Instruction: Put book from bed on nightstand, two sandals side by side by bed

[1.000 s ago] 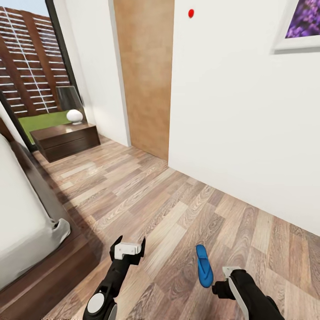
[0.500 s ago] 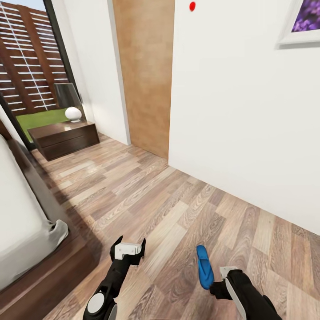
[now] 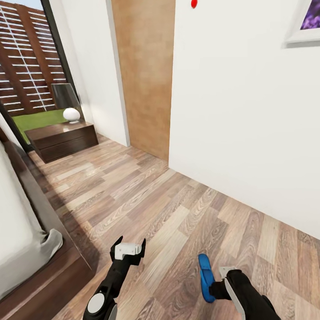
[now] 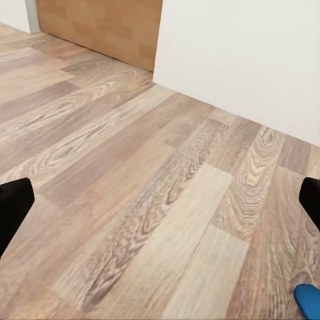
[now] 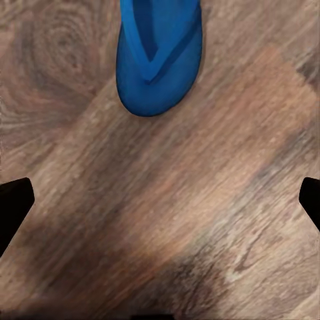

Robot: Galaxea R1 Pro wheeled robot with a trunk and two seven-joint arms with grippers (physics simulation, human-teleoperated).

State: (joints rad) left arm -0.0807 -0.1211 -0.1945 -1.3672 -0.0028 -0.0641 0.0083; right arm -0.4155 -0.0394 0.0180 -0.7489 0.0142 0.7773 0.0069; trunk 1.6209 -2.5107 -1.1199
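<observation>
1. Since a second ago my head camera has swung: the lavender picture (image 3: 309,24) has slid towards the upper right corner, the bed (image 3: 26,249) shows less, and the blue sandal (image 3: 206,278) sits lower in view, now touching the dark wrist of my right arm as seen from here.
2. Head view: the sandal lies flat on the wood-plank floor (image 3: 146,195), well apart from the bed at my left. The nightstand (image 3: 60,138) stands far back by the window, with a lamp (image 3: 69,104) on its top. A brown door (image 3: 144,75) is set in the white wall, with a small red dot (image 3: 194,3) on the wall to its right.
3. Head view, arms: my left gripper (image 3: 128,244) hangs over bare floor, jaws spread and holding nothing. My right gripper (image 3: 213,289) is at the sandal's near end; I cannot tell its jaws here.
4. Left wrist view: both dark fingertips (image 4: 13,210) sit at the frame's edges, wide apart, with planks between and a blue sliver of sandal (image 4: 308,299) at the corner.
5. Right wrist view: the fingertips (image 5: 13,203) stand wide apart, released, over the floor. The sandal (image 5: 159,57), straps up, lies just beyond them, not between them.
</observation>
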